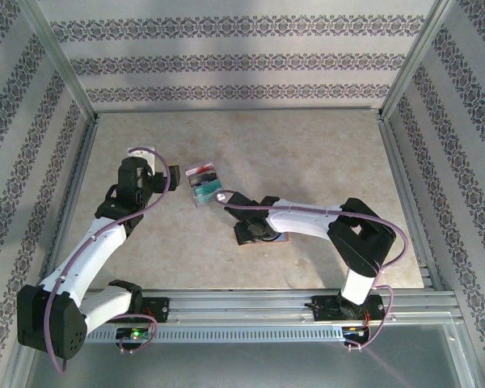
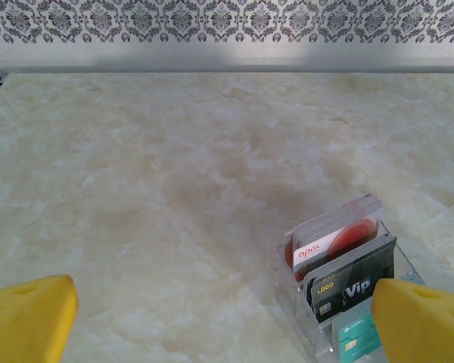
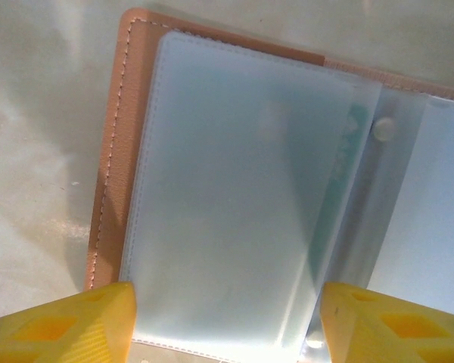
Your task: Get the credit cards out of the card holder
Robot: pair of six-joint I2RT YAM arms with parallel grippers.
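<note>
Right claw (image 3: 227, 321) is hovering over the open card holder (image 3: 234, 189), which is lying flat on the surface (image 3: 38, 189). Its jaws are standing wide apart, gripping nothing. Farther out, left claw (image 2: 223, 321) is hanging fully spread and empty, just beside a clear rack (image 2: 286, 265) where red-white, dark and teal credit cards (image 2: 348, 287) are standing on edge.

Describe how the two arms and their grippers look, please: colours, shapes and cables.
The left arm and the right arm have white links with black joint housings. A thin lilac cable loops along each. The left gripper has blocky, bright yellow fingers; the right gripper has the same. A green light glows at the left base.
</note>
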